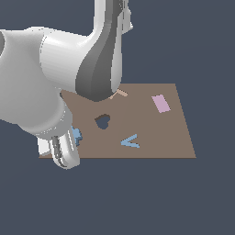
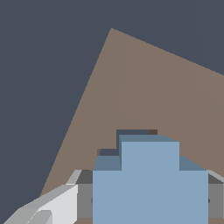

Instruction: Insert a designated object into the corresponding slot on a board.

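We've got the blue stepped piece [image 2: 150, 183] gripped between the gripper's [image 2: 148, 199] jaws, low over the board's [image 1: 151, 128] corner at the exterior view's left. It looks light and rigid; flat flanks give us purchase.

A bare simulated test scene, apparently: a flat brown board [image 1: 151, 128] floating on featureless dark grey-blue ground.
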`<state>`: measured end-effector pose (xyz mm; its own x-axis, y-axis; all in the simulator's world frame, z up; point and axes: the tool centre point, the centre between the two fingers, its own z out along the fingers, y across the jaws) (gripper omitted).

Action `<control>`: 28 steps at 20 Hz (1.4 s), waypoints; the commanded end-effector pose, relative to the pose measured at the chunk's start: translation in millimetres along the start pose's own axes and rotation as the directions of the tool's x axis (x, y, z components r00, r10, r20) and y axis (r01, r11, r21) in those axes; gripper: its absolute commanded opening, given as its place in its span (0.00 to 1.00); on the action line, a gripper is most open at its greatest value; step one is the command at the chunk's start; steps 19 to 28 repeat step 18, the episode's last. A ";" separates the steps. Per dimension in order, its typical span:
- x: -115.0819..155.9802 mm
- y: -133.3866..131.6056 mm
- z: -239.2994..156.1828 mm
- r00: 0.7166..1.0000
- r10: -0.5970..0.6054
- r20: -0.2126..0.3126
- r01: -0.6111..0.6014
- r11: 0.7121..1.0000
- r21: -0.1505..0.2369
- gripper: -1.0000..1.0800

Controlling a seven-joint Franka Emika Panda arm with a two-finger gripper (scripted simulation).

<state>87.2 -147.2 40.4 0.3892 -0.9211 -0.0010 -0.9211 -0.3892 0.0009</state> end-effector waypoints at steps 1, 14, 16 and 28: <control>0.1 0.0 0.0 1.000 0.000 0.000 0.000 1.000 0.000 0.00; 0.8 -0.4 9.6 1.000 0.003 0.000 -0.003 1.000 0.001 0.96; 0.8 -0.4 9.6 1.000 0.003 0.000 -0.003 1.000 0.001 0.96; 0.8 -0.4 9.6 1.000 0.003 0.000 -0.003 1.000 0.001 0.96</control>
